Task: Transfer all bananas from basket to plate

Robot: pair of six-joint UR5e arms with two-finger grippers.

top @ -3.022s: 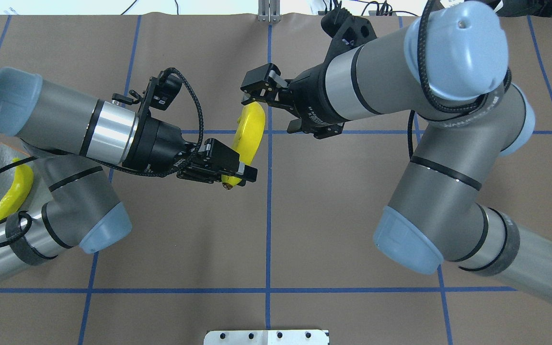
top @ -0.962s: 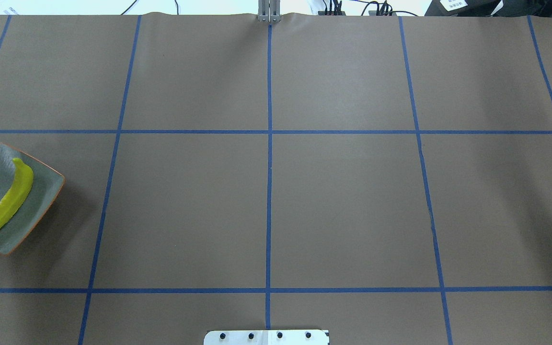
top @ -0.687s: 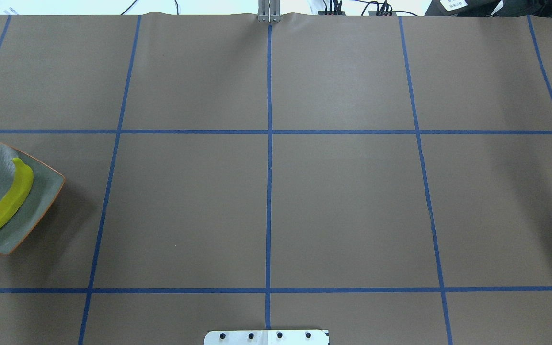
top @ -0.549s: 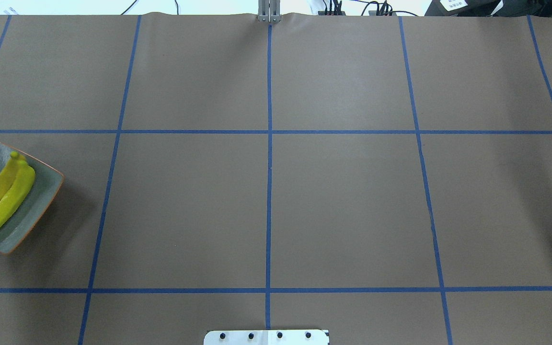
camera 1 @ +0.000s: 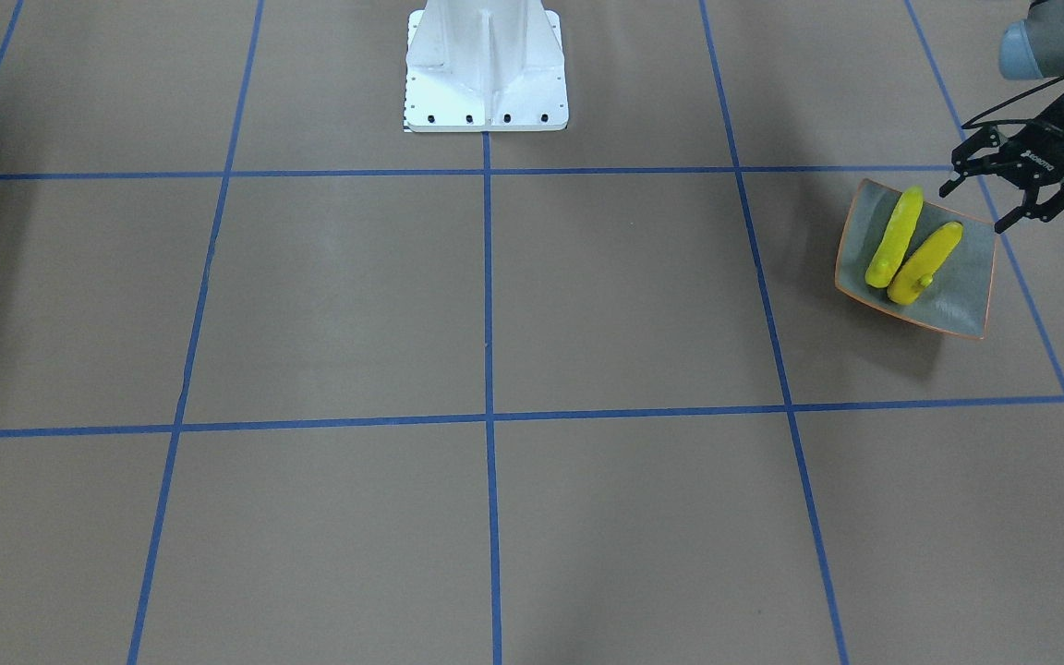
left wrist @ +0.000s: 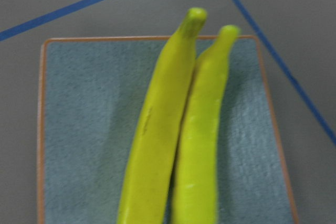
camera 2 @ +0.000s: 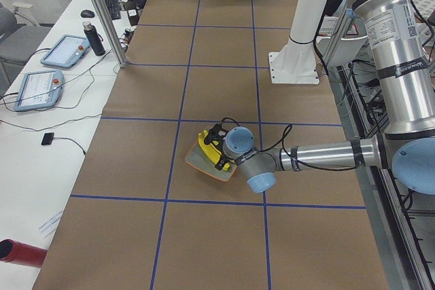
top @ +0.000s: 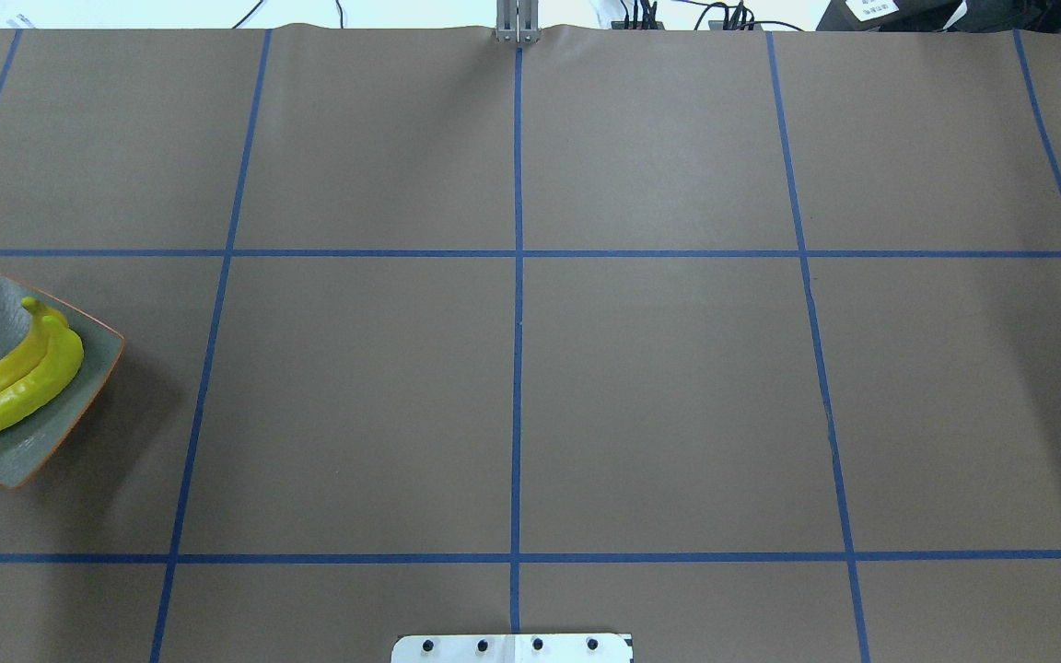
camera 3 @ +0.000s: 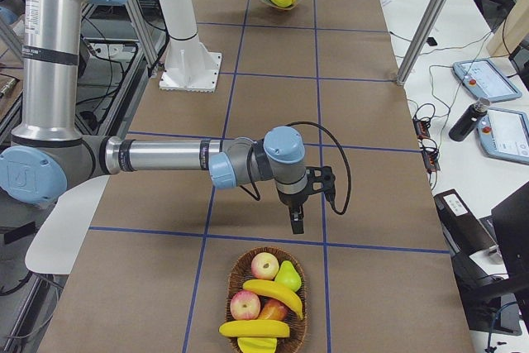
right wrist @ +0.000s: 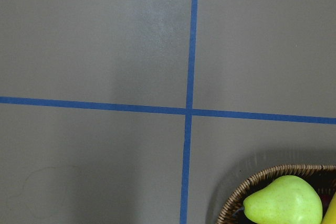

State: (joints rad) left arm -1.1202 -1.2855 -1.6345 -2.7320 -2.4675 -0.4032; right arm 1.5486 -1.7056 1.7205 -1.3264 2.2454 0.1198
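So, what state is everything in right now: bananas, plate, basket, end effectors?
Plate bananas: two, lying side by side, touching.
Plate: right way up, holding both.
Basket: holds two more bananas, apples, a pear.
Left end effector: open, empty, by plate.
Right end effector: near basket; open or shut unclear.

- plate [left wrist: 84,129]: speckled grey, glossy; thin orange rim
- bananas on plate [left wrist: 157,140]: bright yellow, tips yellow-green
- table cover [top: 659,396]: plain brown, blue tape lines in square grid
- basket [right wrist: 283,169]: brown wicker weave
- bananas in basket [camera 3: 254,328]: yellow
- apples [camera 3: 264,265]: red with yellow patches
- pear [right wrist: 283,203]: light green
- robot base [camera 1: 486,65]: white
- left gripper [camera 1: 973,211]: black
- arm links [camera 3: 157,156]: silver-grey; joint caps pale blue
- cylinder at table corner [camera 2: 20,252]: red
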